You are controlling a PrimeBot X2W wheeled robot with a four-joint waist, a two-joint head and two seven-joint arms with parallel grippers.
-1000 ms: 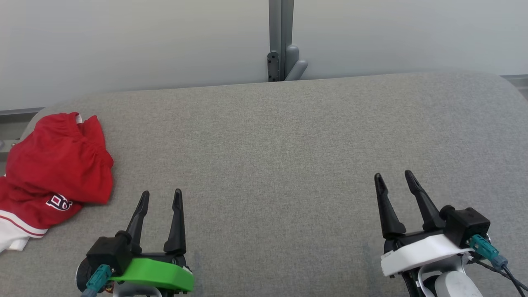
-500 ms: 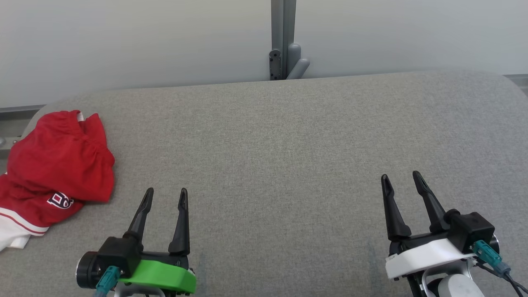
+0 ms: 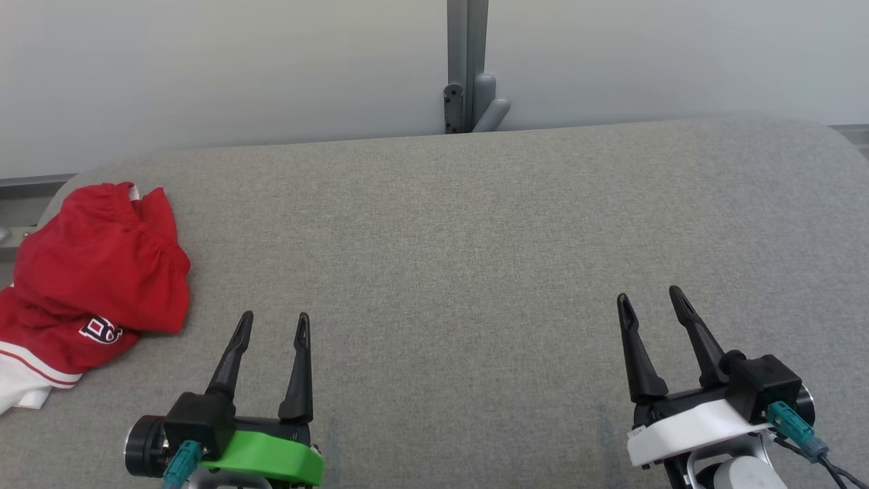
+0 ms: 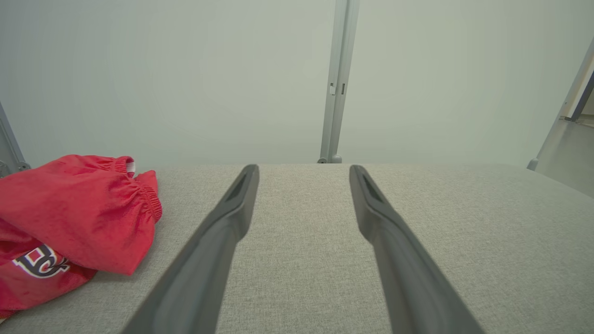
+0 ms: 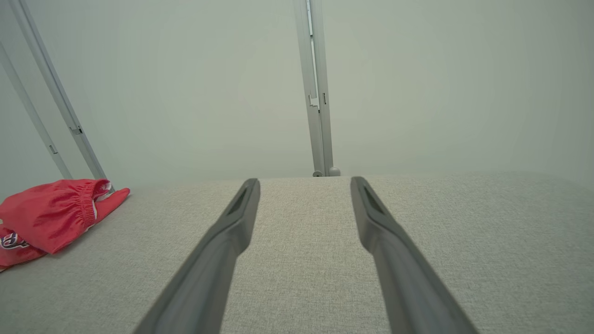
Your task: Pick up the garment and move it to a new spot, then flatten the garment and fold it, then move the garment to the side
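Black fingers of the left gripper stood apart and empty over the grey fabric surface. The right gripper was likewise spread, with nothing between its fingers. Well to the left lay the red garment, bunched near the surface's edge, its white-trimmed part possibly hanging over. Behind rose a grey post.

free: grey table middle and right | obstacle: red garment at far left edge
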